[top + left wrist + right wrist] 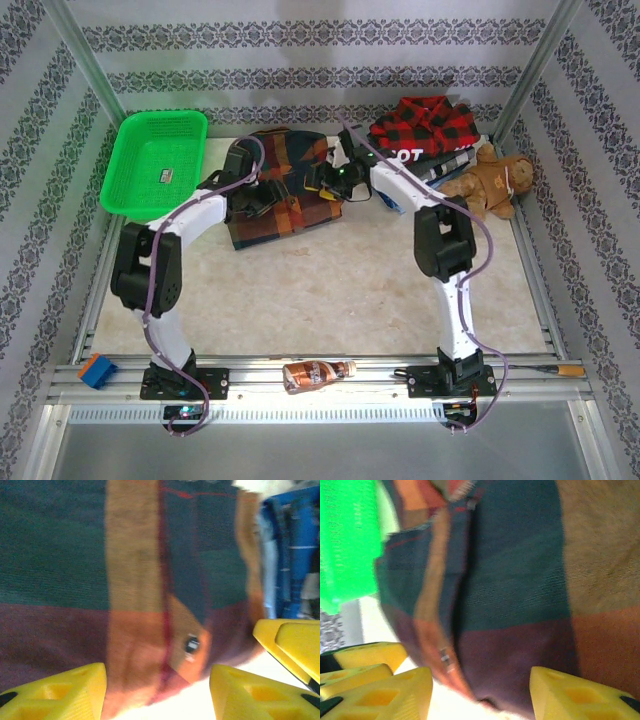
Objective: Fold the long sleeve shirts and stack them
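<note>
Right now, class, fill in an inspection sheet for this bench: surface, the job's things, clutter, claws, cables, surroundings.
Surface: pale marbled table, flat.
Job's things: plaid shirt in a rough rectangle at the far middle; red-black check shirt heaped on a dark lettered shirt at the far right.
Clutter: teddy bear far right; green basket far left; bottle and blue block on the near rail.
Claws: left claw and right claw both open at the plaid shirt's edge.
Cables: purple cable loops along each arm.
Surroundings: patterned walls, metal frame.
</note>
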`<move>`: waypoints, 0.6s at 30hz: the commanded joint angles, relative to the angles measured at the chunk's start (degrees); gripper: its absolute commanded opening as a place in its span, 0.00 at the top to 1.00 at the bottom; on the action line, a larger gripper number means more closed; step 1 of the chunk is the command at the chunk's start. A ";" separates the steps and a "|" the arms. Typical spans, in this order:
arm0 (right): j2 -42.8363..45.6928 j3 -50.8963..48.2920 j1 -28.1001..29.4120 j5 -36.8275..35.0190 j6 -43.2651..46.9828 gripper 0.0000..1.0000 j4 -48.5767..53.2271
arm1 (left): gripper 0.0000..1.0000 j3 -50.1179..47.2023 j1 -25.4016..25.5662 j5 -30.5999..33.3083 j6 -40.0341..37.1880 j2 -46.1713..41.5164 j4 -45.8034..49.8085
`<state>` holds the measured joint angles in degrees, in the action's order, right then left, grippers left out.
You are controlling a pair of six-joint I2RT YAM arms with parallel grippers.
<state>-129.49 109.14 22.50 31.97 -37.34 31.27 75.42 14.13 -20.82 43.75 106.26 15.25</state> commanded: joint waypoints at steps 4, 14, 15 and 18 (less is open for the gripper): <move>-7.00 3.20 -0.18 -6.02 0.60 0.54 1.51 | 0.43 -2.45 -0.33 6.52 -0.14 3.46 -4.47; -0.17 -19.31 1.77 -8.93 -7.19 0.61 -4.14 | 0.44 -4.29 -0.42 10.18 -8.15 6.69 -2.68; 0.72 -21.64 2.29 -8.66 -8.37 0.61 -4.83 | 0.44 -4.23 -0.44 9.89 -9.05 7.00 -2.81; 3.95 -29.64 5.27 -7.89 -13.66 0.61 -8.24 | 0.44 -4.26 -0.42 9.03 -12.02 7.22 -3.64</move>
<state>-125.21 87.48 24.64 26.35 -44.49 20.18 71.79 14.13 -13.19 37.30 112.20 12.56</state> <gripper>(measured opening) 0.388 0.560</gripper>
